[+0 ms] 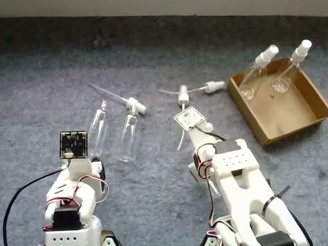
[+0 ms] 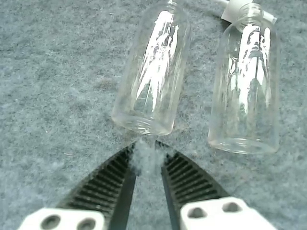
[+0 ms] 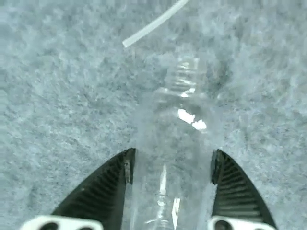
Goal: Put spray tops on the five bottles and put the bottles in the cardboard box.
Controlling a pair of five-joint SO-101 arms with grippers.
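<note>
Two clear, capless bottles lie side by side on the grey carpet: one point(image 1: 97, 130) point(image 2: 153, 67) and one point(image 1: 129, 136) point(image 2: 247, 81). My left gripper point(image 2: 146, 143) sits just short of the first bottle's base, open by a narrow gap and holding nothing. My right gripper point(image 3: 171, 153) is open around a third clear bottle point(image 3: 180, 120), whose threaded neck points away from the wrist. Three spray tops lie loose on the carpet: one point(image 1: 135, 105) by the second bottle's neck, one point(image 1: 183, 95) and one point(image 1: 214, 86). Two capped bottles point(image 1: 259, 70) point(image 1: 289, 68) lean in the cardboard box point(image 1: 305, 122).
The box sits at the far right, tilted to the table's edge. A thin dip tube point(image 3: 153, 24) lies on the carpet just beyond the third bottle's neck. The left arm's wrist camera point(image 1: 73, 144) and the right arm's point(image 1: 190, 119) hide the fingers from above.
</note>
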